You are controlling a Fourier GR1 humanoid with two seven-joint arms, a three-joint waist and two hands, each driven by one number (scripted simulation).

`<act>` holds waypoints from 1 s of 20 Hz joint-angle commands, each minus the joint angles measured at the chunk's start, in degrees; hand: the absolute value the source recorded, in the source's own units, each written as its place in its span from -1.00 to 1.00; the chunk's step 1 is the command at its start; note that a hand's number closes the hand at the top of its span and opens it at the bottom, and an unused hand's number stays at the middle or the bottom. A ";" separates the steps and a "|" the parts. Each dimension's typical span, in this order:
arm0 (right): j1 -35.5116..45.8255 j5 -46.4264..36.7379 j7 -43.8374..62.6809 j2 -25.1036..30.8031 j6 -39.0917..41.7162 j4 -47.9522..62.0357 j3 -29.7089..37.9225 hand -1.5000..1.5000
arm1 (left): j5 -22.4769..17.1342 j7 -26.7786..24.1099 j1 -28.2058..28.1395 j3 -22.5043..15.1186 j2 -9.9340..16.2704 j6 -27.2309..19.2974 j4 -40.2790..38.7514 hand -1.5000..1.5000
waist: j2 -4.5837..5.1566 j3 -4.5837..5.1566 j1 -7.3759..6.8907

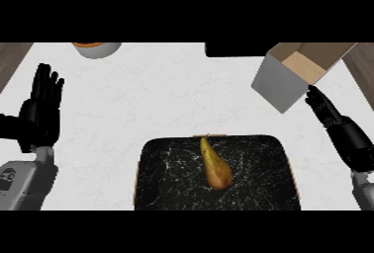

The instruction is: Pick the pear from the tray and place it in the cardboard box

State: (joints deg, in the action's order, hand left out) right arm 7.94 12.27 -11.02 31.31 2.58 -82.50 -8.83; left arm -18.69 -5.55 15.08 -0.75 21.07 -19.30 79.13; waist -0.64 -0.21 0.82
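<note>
Beyond pear [214,165], cardboard box [296,74]

The robot's black left hand [42,106] is at the left edge of the view. Its fingers are straight and point up, and it rests there, open. Below it is the grey left forearm [25,185]. The black right hand [337,123] is at the right edge. Its fingers are straight too, pointing up and a bit inward. Its grey right forearm [363,190] shows below it, low in the corner.
</note>
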 commanded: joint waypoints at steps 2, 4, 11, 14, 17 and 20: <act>2.16 -0.19 0.93 -2.86 5.23 -2.42 -5.55 -1.00 | 4.63 1.70 -2.32 -1.00 5.67 1.66 -2.45 0.00 | 0.68 0.20 -1.45; 5.46 0.72 1.70 -4.07 10.21 -3.39 -9.69 -1.00 | 9.45 3.86 -2.70 -3.50 8.42 0.10 -4.64 0.00 | 0.97 0.13 -2.56; 10.79 -24.14 -13.17 1.78 10.24 1.60 -21.21 -1.00 | 13.51 4.23 -7.80 -6.45 12.10 2.97 -8.05 0.00 | 1.24 0.08 -3.40; 10.08 -13.24 -22.88 -1.89 16.66 9.32 -17.37 -1.00 | 14.54 6.34 -5.02 -6.33 12.12 2.30 -8.59 0.00 | 1.31 0.05 -2.40; 14.04 -15.16 -32.22 -2.72 20.19 16.40 -16.78 -1.00 | 14.89 6.98 -8.55 -5.80 13.06 2.31 -4.80 0.00 | 0.96 0.09 -2.77; 20.08 -24.17 -35.07 -1.40 16.03 18.71 -16.75 -1.00 | 14.75 5.81 -9.92 -5.16 11.97 2.78 -5.69 0.00 | 0.81 0.15 -2.27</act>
State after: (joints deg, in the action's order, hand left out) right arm 23.61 -6.62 -39.89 29.49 19.19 -68.60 -25.84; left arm -3.62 0.60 7.69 -6.85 32.45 -17.66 72.43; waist 0.32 -0.09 -1.73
